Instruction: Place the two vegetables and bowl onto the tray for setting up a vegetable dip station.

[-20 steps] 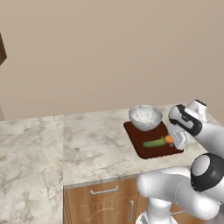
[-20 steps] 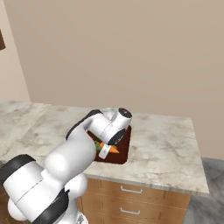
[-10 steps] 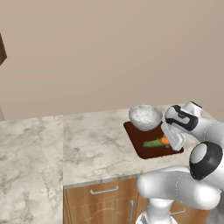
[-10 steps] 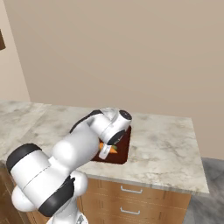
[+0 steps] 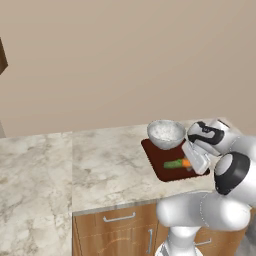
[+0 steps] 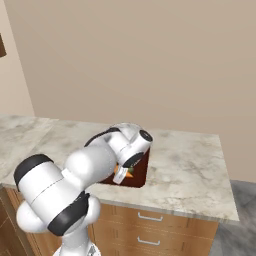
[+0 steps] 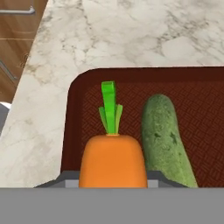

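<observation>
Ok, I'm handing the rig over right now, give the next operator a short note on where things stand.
Gripper: low over the tray's near right part; the carrot sits between its fingers, still clamped.
Cucumber lies on the tray, carrot is still held just above it.
Bowl stands on the tray's far end.
Done: bowl and cucumber appear to be on the tray.
Left: set the carrot down on the tray, release it, lift the arm clear.

The cucumber [image 7: 165,139] lies on the tray [image 7: 74,109], the carrot still held just above it, bowl [image 5: 166,134] behind them.
</observation>
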Controlling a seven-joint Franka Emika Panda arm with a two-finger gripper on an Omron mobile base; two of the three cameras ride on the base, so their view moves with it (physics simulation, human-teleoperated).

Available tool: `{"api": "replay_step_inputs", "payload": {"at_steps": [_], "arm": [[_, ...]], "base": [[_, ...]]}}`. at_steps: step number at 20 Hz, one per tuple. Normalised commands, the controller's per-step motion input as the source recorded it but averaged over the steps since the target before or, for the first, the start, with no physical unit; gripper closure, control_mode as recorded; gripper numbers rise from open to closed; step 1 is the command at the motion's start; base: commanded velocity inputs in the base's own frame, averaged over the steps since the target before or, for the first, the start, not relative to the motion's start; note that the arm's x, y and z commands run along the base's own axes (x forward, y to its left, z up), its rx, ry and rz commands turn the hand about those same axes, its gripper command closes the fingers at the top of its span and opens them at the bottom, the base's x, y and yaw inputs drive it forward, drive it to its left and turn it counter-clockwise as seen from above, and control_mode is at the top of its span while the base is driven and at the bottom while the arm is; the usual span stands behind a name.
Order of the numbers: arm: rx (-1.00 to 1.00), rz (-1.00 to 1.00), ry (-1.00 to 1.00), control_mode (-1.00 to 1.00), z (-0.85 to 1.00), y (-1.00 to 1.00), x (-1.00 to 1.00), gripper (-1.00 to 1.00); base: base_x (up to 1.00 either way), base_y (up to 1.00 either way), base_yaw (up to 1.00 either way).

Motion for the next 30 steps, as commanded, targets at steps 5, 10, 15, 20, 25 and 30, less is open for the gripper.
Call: {"api": "replay_step_inputs", "payload": {"at_steps": [5, 10, 15, 20, 25, 30], "arm": [[0.05, 0.01, 0.0, -1.0, -0.14, 0.05, 0.01, 1.0], [0.05, 0.01, 0.0, -1.0, -0.13, 0.05, 0.03, 1.0], [0.04, 0.02, 0.0, -1.0, -0.1, 0.05, 0.04, 1.0], [0.02, 0.08, -0.02, -1.0, -0.03, 0.06, 0.03, 1.0], [0.01, 0.12, -0.05, -1.0, 0.0, 0.08, 0.01, 1.0], [0.0, 0.13, -0.07, -1.0, 0.0, 0.06, 0.0, 1.0]], "base": [[0.0, 0.0, 0.0], [0.0, 0.0, 0.0], [0.0, 0.0, 0.0], [0.0, 0.0, 0.0], [0.0, 0.0, 0.0], [0.0, 0.0, 0.0]]}}
